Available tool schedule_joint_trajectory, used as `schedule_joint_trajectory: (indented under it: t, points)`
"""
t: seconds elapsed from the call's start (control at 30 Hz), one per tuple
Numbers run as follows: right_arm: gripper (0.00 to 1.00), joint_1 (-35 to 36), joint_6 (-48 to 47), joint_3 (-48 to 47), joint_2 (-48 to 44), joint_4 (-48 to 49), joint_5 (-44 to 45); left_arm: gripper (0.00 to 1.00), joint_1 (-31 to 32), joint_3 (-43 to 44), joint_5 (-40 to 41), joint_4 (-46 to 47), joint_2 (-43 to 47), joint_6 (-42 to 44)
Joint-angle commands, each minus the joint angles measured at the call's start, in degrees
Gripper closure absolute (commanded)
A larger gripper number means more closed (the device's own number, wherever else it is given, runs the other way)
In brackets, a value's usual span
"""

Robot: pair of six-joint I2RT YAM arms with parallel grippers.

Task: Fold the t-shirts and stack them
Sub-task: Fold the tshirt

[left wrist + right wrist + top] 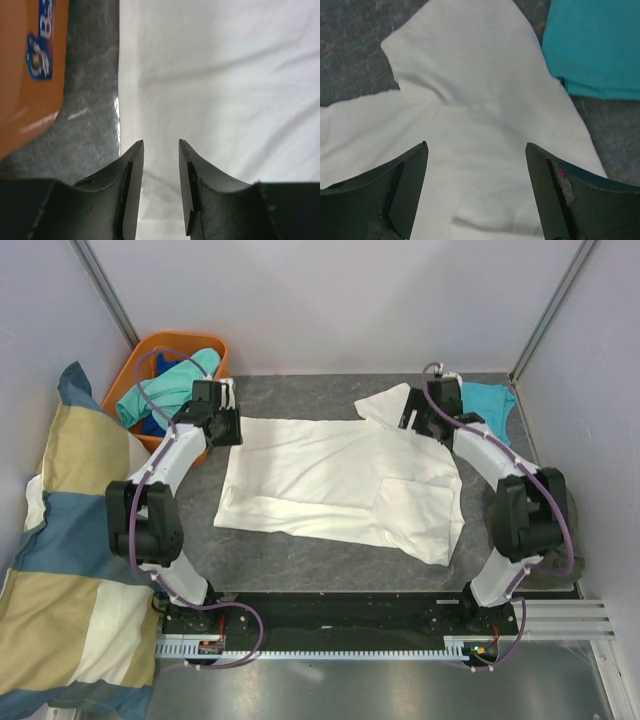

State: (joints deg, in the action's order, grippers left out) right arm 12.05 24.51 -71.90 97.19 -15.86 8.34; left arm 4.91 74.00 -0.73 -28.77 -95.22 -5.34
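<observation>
Two arms stood bolted at the near edge of the grey desk (300, 560), one at each side. One large yellow-and-blue checked pillow (60, 540) lay off the desk's left edge. One cream-white t-shirt (330, 480) was spread flat across the middle of the desk, wrinkled, its right part doubled over itself and one sleeve pointing to the far right; no print showed on it. Two hands hung over its far side. The left hand (161, 145) sat above the shirt's far left edge, its jaws a narrow gap apart with nothing between them. The right hand (476, 145) hovered over the sleeve with its jaws spread wide and empty. Just beyond the sleeve, at the far right, lay one turquoise t-shirt (490, 400), folded and close beside the white one. At the far left corner stood one orange basket (172, 338). It held at least two garments, a mint-green t-shirt (180, 375) heaped on top and a blue t-shirt (150, 427) showing beneath it at the near side; whether more lay under them I cannot tell.
</observation>
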Motion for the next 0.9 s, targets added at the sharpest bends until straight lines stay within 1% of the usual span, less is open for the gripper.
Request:
schedule_joint_trajectory:
  t: [0.0,0.03,0.07,0.1,0.13,0.17,0.2,0.23,0.27,0.3,0.4,0.57,0.87]
  points:
    - [0.12,-3.7,-4.99,-14.01,11.25,5.83,-5.33,0.58,0.1,7.64,-4.36,2.76,-5.06,-1.42]
    - [0.12,-4.05,-7.61,-16.76,13.53,5.75,-5.78,0.58,0.19,7.91,-4.71,2.85,-5.67,-1.42]
    - [0.12,-5.01,-9.29,-19.57,18.25,5.66,-6.75,0.58,0.1,8.0,-4.98,2.76,-5.85,-1.51]
    - [0.12,-5.54,-10.53,-24.99,20.74,5.49,-11.11,0.58,0.19,8.01,-5.07,2.85,-6.03,-1.51]
    - [0.12,-6.07,-13.06,-27.65,23.29,5.49,-13.24,0.58,0.19,7.92,-5.24,2.93,-6.12,-1.51]
    - [0.12,-6.86,-14.04,-30.38,28.18,5.31,-15.26,0.58,0.1,7.66,-5.42,3.11,-6.12,-1.51]
    - [0.12,-7.22,-14.92,-35.97,30.76,3.92,-18.5,0.58,0.19,7.04,-6.03,3.2,-6.03,-1.25]
    - [0.13,-7.39,-15.72,-38.9,33.04,3.03,-18.97,0.58,0.1,6.78,-5.77,3.29,-6.03,-1.16]
    - [0.13,-7.66,-16.68,-41.37,37.24,2.33,-19.67,0.58,0.19,6.43,-5.68,3.37,-5.77,-1.07]
    - [0.13,-7.92,-17.21,-45.66,39.2,1.63,-20.37,0.58,0.19,5.73,-5.94,3.46,-5.68,-0.81]
    - [0.13,-8.45,-18.45,-53.31,45.62,-0.83,-21.7,0.58,0.19,4.76,-6.3,3.9,-5.24,-0.81]
    - [0.12,-9.06,-19.33,-58.44,50.55,-1.37,-21.34,0.58,0.19,4.31,-7.0,3.9,-4.63,-0.54]
    - [0.09,-9.77,-20.73,-65.73,56.0,-1.46,-20.2,0.58,0.1,4.05,-7.62,3.9,-4.45,-0.54]
